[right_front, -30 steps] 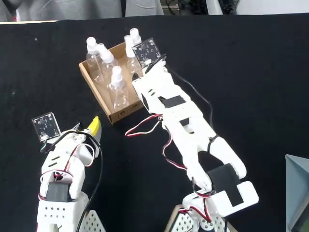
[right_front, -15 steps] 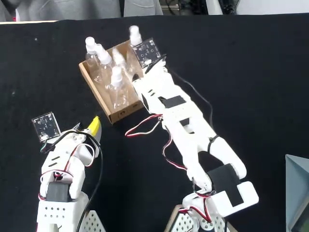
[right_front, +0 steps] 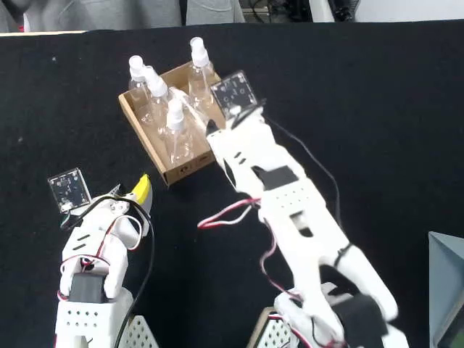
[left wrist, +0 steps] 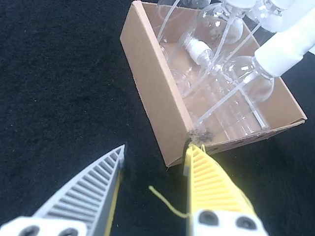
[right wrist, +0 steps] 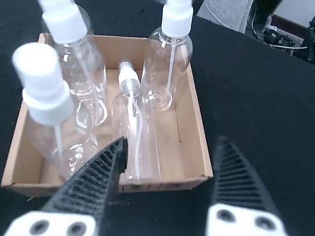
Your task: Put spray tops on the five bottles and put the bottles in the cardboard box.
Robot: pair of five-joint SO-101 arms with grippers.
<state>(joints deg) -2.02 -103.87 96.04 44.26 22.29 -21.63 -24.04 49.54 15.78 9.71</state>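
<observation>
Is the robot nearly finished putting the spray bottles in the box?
Nearly, it looks. Done: the upright bottles stand in the cardboard box with spray tops on, and one lying bottle rests between them. In hand: nothing; the right gripper hangs open over the box, and the left gripper is open by its corner. Left: maybe nothing, as I count all five bottles for sure.

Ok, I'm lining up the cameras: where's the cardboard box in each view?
High view: cardboard box upper left of centre.
Left wrist view: cardboard box just past the left claw.
Right wrist view: cardboard box just past the right claw.
Shared landmark: the white-capped bottles in it.
</observation>
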